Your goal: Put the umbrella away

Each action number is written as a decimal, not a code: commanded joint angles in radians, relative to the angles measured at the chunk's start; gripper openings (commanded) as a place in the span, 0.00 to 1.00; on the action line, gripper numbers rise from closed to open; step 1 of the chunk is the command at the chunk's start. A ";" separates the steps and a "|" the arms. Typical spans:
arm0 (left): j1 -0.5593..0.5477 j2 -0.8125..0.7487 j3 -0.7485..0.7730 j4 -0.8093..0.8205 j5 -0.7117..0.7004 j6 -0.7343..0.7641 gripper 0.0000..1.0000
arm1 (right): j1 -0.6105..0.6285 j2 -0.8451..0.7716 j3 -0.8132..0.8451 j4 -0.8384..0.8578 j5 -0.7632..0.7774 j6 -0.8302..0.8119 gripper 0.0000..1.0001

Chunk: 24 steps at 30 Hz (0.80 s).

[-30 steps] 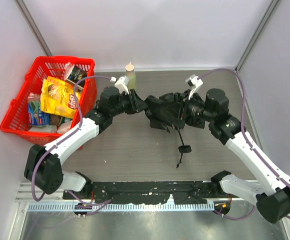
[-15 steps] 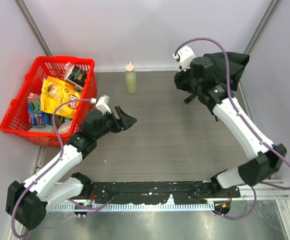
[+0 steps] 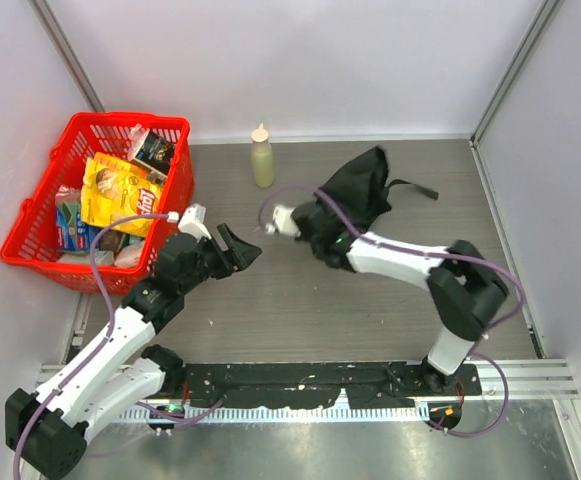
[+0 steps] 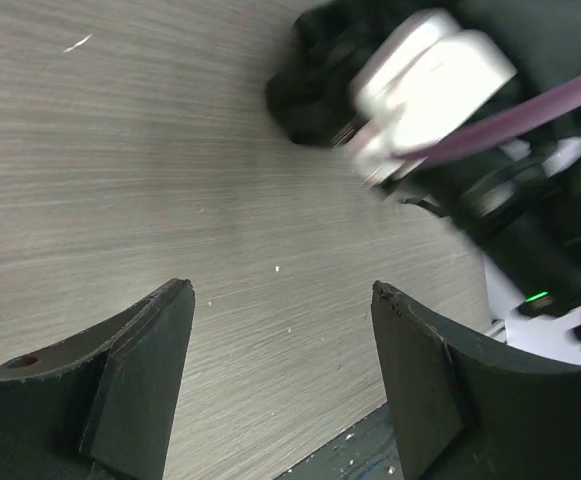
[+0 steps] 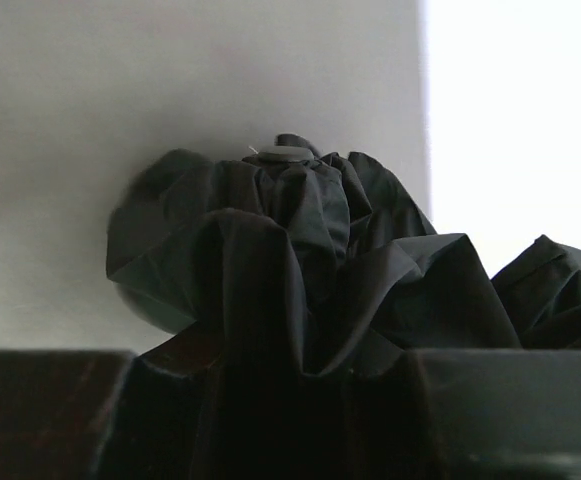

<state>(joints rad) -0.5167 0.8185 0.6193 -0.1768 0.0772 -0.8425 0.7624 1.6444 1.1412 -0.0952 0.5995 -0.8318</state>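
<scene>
The left gripper point(image 3: 240, 246) has let go and drawn back toward the left side of the table point(image 3: 270, 320), jaws wide and empty. The right gripper point(image 3: 322, 222) alone stays clamped on the bunched umbrella point(image 3: 360, 185), now near the back edge. The red basket point(image 3: 175, 125) at the back-left corner holds snack packets point(image 3: 120, 195), no umbrella yet.

Top view: high, looking down over the whole table point(image 3: 270, 310). Left wrist: low, close, facing the right arm point(image 4: 440, 90). Right wrist: very close on the umbrella point(image 5: 300, 270), which the top view shares.
</scene>
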 commanded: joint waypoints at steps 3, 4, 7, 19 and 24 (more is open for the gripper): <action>0.000 -0.093 -0.093 -0.017 -0.068 -0.101 0.72 | 0.098 0.092 -0.093 0.026 -0.206 0.131 0.00; -0.002 -0.105 -0.113 -0.015 -0.097 -0.125 0.72 | 0.106 0.106 -0.090 -0.029 -0.290 0.163 0.00; -0.002 -0.124 -0.154 -0.042 -0.158 -0.219 0.72 | 0.106 0.159 -0.058 -0.165 -0.490 0.194 0.00; -0.002 0.118 -0.084 -0.133 -0.151 -0.552 0.78 | 0.074 0.363 0.106 -0.415 -0.943 0.273 0.00; -0.002 0.284 -0.138 0.035 -0.105 -0.696 0.75 | 0.052 0.382 0.086 -0.350 -0.948 0.318 0.00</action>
<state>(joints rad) -0.5224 0.9668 0.5400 -0.2070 -0.1005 -1.3525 0.8001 1.9450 1.2812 -0.3943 -0.2070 -0.5716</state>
